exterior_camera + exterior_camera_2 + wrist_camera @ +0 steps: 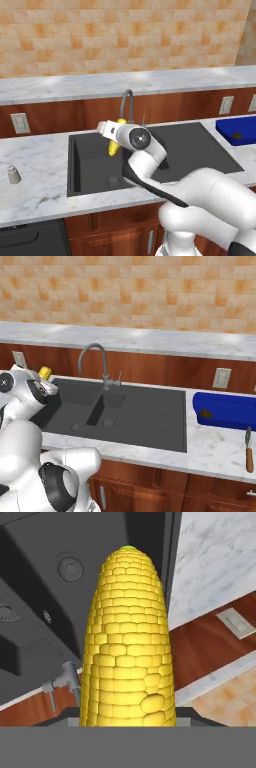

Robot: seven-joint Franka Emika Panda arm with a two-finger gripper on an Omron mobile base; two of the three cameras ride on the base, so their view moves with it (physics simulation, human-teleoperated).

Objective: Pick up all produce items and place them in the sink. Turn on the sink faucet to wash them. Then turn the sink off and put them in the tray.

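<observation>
My gripper (pixel 113 133) is shut on the yellow corn cob (pixel 127 647) and holds it in the air over the left basin of the dark grey sink (pixel 90 162). The cob's two ends stick out of the hand (pixel 114 146). Its tip also shows beside the hand at the left in the right base view (pixel 45 372). The grey gooseneck faucet (pixel 127 102) stands just behind the hand at the sink's back edge. The round olive-brown fruit (pixel 205 414) lies in the blue tray (pixel 230 404) on the counter to the right of the sink.
A small grey-white shaker (pixel 13 174) stands on the marble counter left of the sink. A wooden-handled knife (pixel 248 452) lies on the counter in front of the tray. Wall outlets (pixel 20 123) sit on the wooden backsplash.
</observation>
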